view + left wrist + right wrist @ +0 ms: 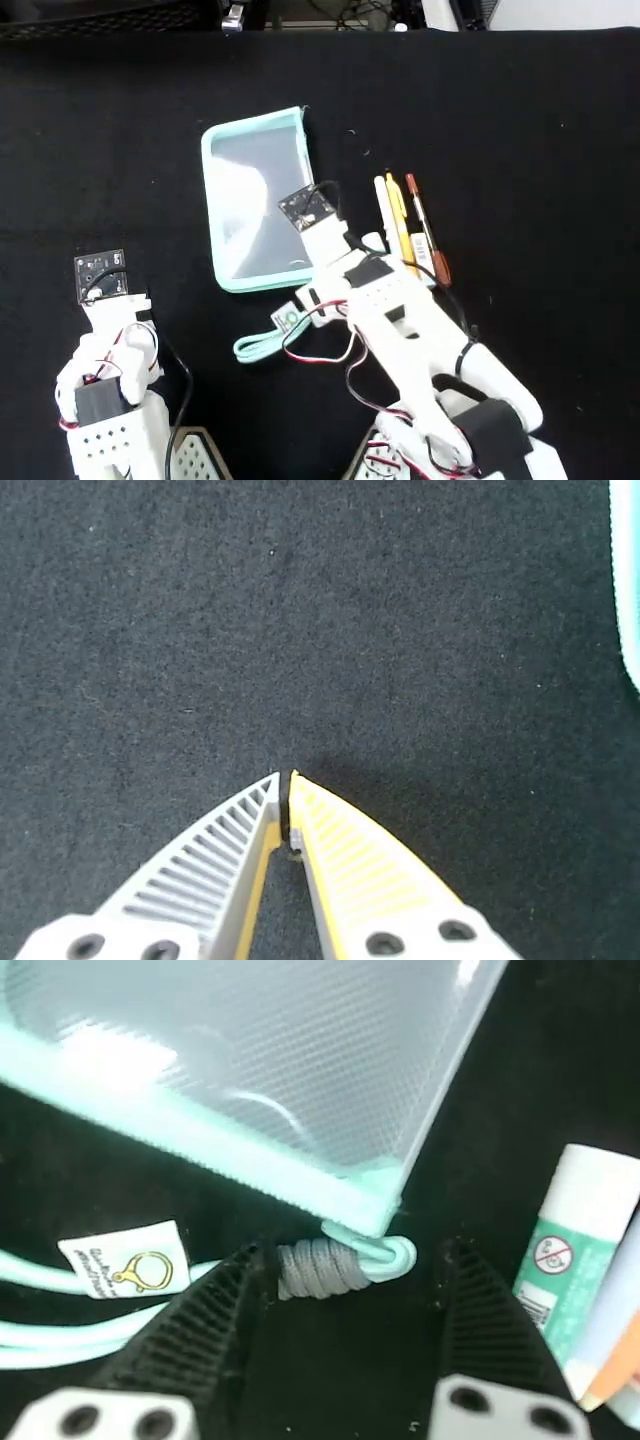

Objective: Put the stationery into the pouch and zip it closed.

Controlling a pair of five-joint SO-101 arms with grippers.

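pouch (pixel 250 195): flat on the tabletop (pixel 540 120), mint trim, translucent face. We see nothing inside it. Long axis runs away from the arms. We cannot tell whether the zip is open.
right claw (pixel 355 1260): open, gripping nothing. Its jaws sit either side of the grey-wrapped end of the strap (pixel 320 1265), right at the pouch's near corner.
left claw (pixel 285 780): closed and empty, low over bare tabletop, on the pouch's other side.
strap: trails from that corner back toward the arms, with a paper tag (pixel 125 1260) on it.
pens (pixel 408 225): side by side, right of the pouch in the high view, with the right arm's wrist between them and the pouch. Long axes run roughly parallel to the pouch's.
glue stick (pixel 580 1250): next to the pens, near the right claw's outer finger.
key relation: we judge the right arm nearer to both pouch and pens (the left arm is further off). Pouch is dead ahead of the right claw, pens off to its side.
step: nothing is in the pouch yet. We'd open or steady the pouch first, then pick the pens along their short axis.
risk: closing on the strap may drag the pouch.
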